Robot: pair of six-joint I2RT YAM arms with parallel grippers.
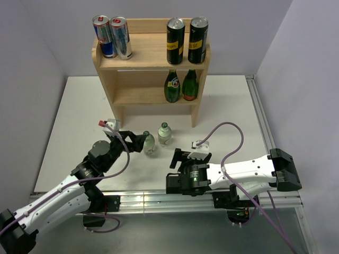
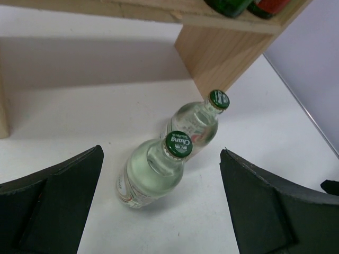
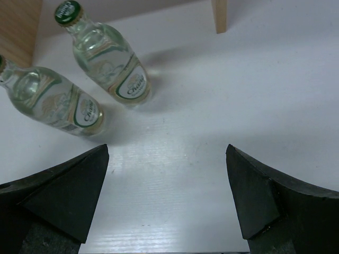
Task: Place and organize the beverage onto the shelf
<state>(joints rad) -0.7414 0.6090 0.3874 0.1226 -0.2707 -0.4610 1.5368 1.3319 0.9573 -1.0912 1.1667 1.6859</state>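
Two clear glass bottles with green caps stand on the white table in front of the shelf (image 1: pixel 151 58): the near one (image 1: pixel 149 143) (image 2: pixel 153 172) (image 3: pixel 50 103) and the far one (image 1: pixel 165 134) (image 2: pixel 198 121) (image 3: pixel 108 63). My left gripper (image 1: pixel 139 142) (image 2: pixel 161 203) is open and empty, its jaws wide, just short of the near bottle. My right gripper (image 1: pixel 179 157) (image 3: pixel 167 196) is open and empty over bare table, to the right of the bottles. The shelf's top tier holds two silver-blue cans (image 1: pixel 112 37) and two black cans (image 1: pixel 186 39); its lower tier holds two green bottles (image 1: pixel 180 84).
The shelf's right side panel (image 2: pixel 222 58) stands well to the right of the far bottle. A metal rail (image 1: pixel 159 201) runs along the table's near edge, another (image 1: pixel 262 119) along the right edge. Grey walls close in the left, back and right.
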